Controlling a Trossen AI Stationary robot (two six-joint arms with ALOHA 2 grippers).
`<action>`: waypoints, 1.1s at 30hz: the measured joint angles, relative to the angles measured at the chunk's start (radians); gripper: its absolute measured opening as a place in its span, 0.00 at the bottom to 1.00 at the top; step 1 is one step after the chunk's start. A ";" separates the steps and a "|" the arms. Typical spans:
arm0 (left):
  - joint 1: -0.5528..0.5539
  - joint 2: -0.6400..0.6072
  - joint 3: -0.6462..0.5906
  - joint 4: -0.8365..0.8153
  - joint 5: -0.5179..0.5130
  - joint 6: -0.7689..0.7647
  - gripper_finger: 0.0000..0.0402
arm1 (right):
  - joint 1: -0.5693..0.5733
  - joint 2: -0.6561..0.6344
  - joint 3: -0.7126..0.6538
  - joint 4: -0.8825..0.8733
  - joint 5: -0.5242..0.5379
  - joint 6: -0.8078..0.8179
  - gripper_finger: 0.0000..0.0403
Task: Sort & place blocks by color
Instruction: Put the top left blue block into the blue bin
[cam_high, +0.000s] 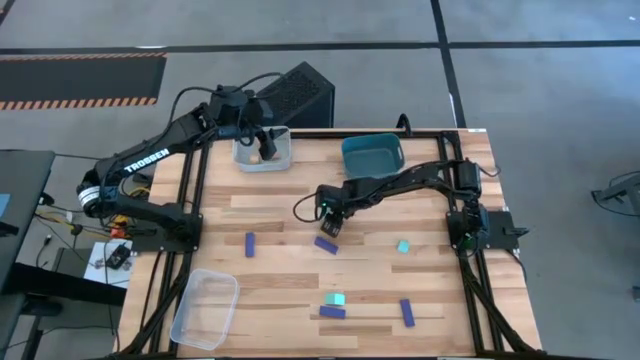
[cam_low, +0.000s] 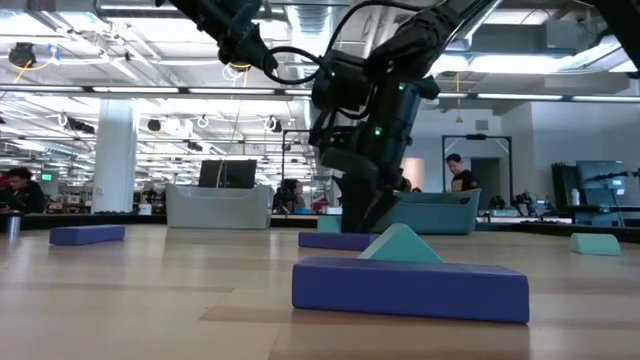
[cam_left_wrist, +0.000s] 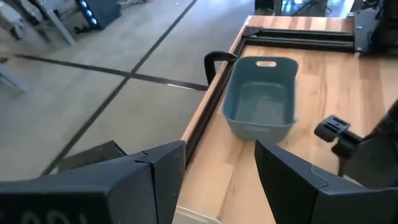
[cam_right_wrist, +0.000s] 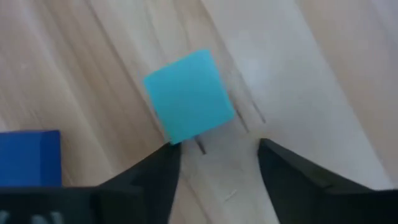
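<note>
Right wrist view: teal cube (cam_right_wrist: 189, 96) sits mid-table beside a blue bar (cam_right_wrist: 30, 157), just ahead of the right gripper (cam_right_wrist: 214, 163), fingers apart and empty. Centre over it, drop straight, avoid the bar. Left gripper (cam_left_wrist: 221, 168) hovers spread over the grey bin (cam_high: 265, 152), far left.

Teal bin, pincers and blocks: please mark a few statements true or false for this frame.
1. The teal bin is empty. True.
2. The right pincer grips a teal cube. False: it is open, and the cube lies on the table just ahead of its fingers.
3. The left pincer hangs over the clear bin. False: it is open above the pale grey bin.
4. A dark blue bar lies beside a second teal cube near the front edge. True.
</note>
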 joint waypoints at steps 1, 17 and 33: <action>0.007 0.002 0.000 0.002 0.008 0.014 0.46 | -0.006 -0.001 0.005 -0.002 -0.005 0.002 0.52; 0.170 0.044 0.001 0.205 0.279 0.081 0.46 | -0.028 -0.005 0.052 0.048 -0.078 -0.276 0.73; 0.202 0.153 0.001 0.216 0.291 -0.092 0.46 | -0.018 0.037 0.052 0.121 -0.056 -0.514 0.75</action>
